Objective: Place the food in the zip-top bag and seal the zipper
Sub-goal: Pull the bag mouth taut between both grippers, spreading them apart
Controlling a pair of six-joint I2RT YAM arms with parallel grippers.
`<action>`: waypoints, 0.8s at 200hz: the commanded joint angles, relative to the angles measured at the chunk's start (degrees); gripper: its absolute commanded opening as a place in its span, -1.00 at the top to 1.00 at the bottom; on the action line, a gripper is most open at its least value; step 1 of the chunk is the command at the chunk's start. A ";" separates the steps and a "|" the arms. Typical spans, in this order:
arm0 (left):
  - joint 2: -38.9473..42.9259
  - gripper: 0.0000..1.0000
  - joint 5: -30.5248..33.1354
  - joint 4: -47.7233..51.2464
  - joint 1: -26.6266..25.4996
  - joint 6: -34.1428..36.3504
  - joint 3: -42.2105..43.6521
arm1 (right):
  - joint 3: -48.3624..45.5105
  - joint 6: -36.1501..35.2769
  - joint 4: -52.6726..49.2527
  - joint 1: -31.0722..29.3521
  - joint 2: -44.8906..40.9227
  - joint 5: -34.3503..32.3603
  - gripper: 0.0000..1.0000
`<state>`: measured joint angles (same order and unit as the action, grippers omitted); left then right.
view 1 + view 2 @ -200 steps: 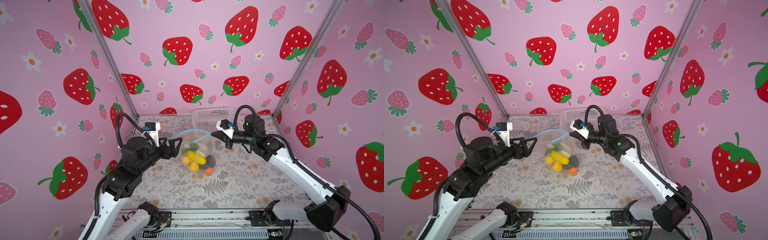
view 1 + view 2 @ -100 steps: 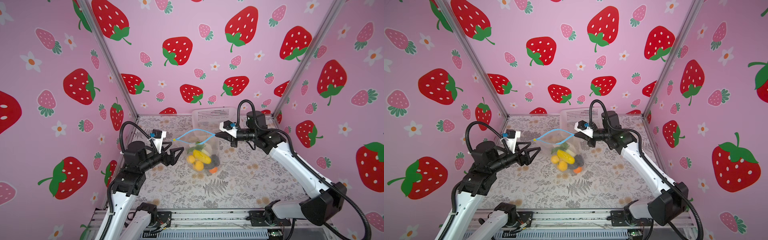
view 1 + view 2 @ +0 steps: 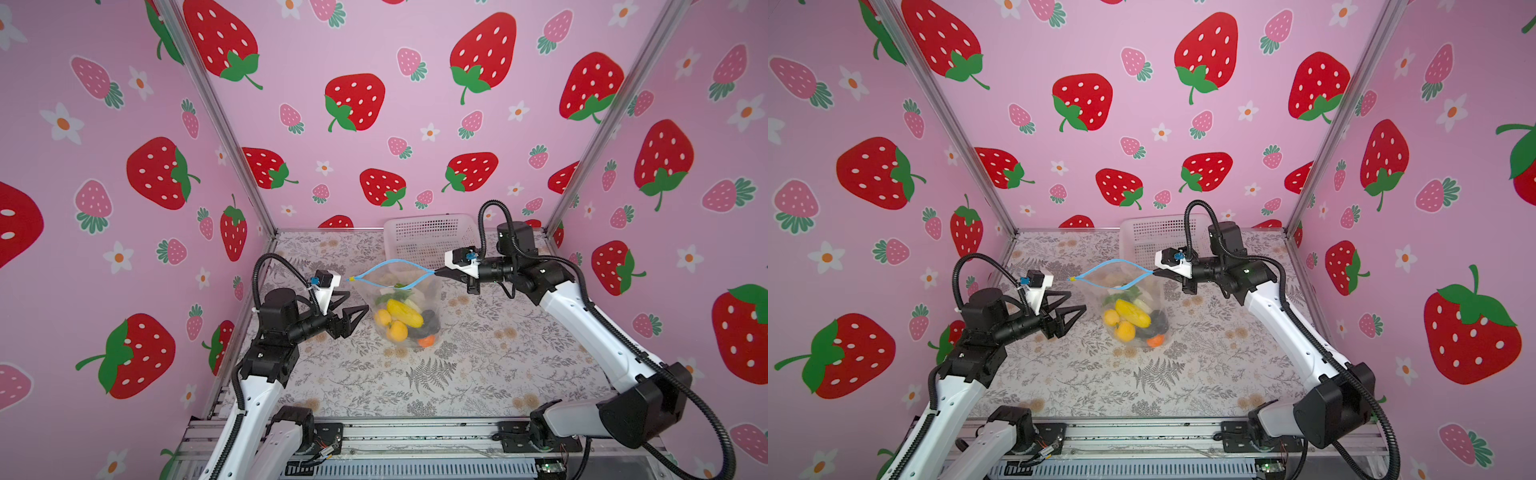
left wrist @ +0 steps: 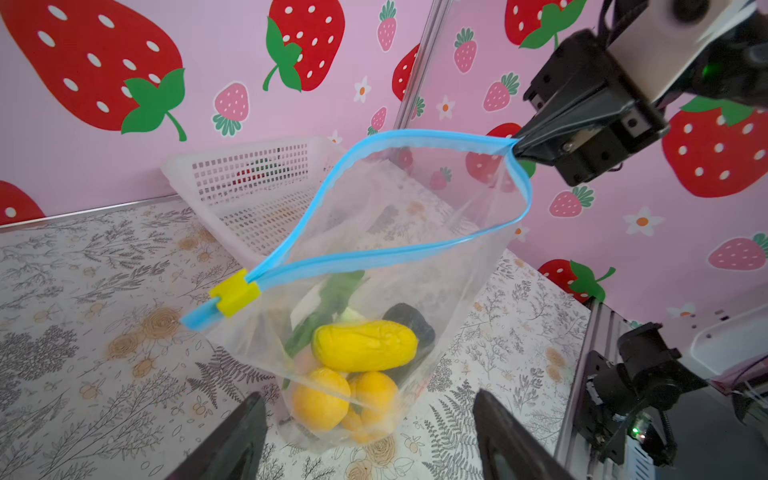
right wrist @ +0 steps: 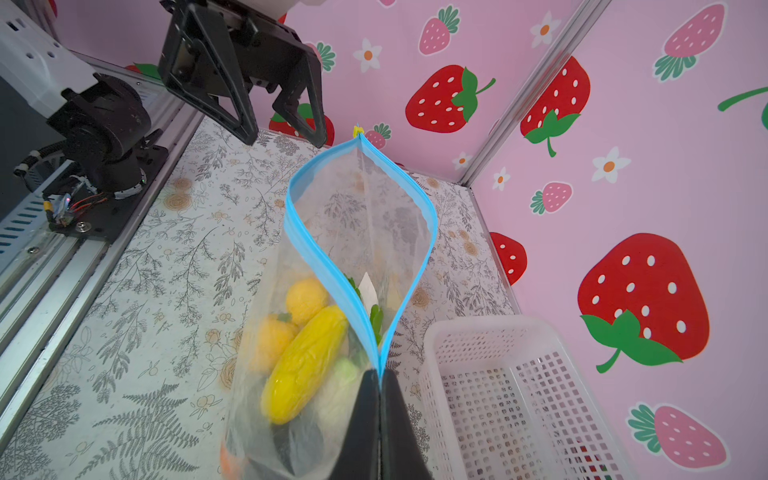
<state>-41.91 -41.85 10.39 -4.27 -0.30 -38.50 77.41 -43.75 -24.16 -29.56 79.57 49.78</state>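
Contents of the zip-top bag (image 3: 431, 291) are the food (image 3: 404, 318), yellow, orange, dark and green-leafed pieces heaped in its bottom; the bag hangs mouth up near the middle of the table (image 3: 498, 353), its zipper (image 3: 401, 262) gaping in two bowed strands that meet at the yellow tab (image 3: 352, 279). The right gripper (image 3: 436, 272) is clamped on the zipper end opposite the tab, while the left gripper (image 3: 358, 301) stands near the tab, fingers apart, clear of the bag. The white perforated basket (image 3: 428, 237) sits at the table's far edge, behind the bag.
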 commanded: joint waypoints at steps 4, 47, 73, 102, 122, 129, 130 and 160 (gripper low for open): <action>0.76 -0.60 0.91 -8.97 3.22 0.65 2.61 | 0.04 -3.70 -2.07 0.29 1.42 3.79 1.00; -8.14 -0.56 -3.49 -13.88 7.39 -0.66 0.21 | 0.33 -3.87 -2.40 0.90 2.47 3.98 1.00; -13.09 -0.52 -6.81 -16.43 7.39 -1.26 -2.71 | 0.03 -4.35 -2.35 1.51 2.37 4.93 1.00; -16.85 -0.49 -8.95 -18.99 7.28 -1.87 -4.90 | 0.84 -4.67 -2.94 2.29 2.61 5.74 1.00; -18.52 -0.42 -10.16 -20.15 6.77 -2.24 -5.51 | 2.27 -5.24 -4.43 2.83 3.07 6.19 1.00; -18.97 -0.39 -10.28 -20.31 6.65 -2.08 -5.45 | 2.72 -5.42 -4.96 3.00 3.20 6.32 1.00; -19.03 -0.39 -10.23 -20.41 6.60 -2.08 -5.44 | 2.78 -5.45 -5.03 2.96 3.21 6.40 1.00; -20.04 -0.32 -11.14 -21.18 6.56 -1.95 -5.40 | 3.90 -5.78 -6.07 3.54 3.33 6.74 1.00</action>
<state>-61.49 -50.09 -8.08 2.44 -2.94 -41.82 79.18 -47.09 -27.51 -26.65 82.46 53.65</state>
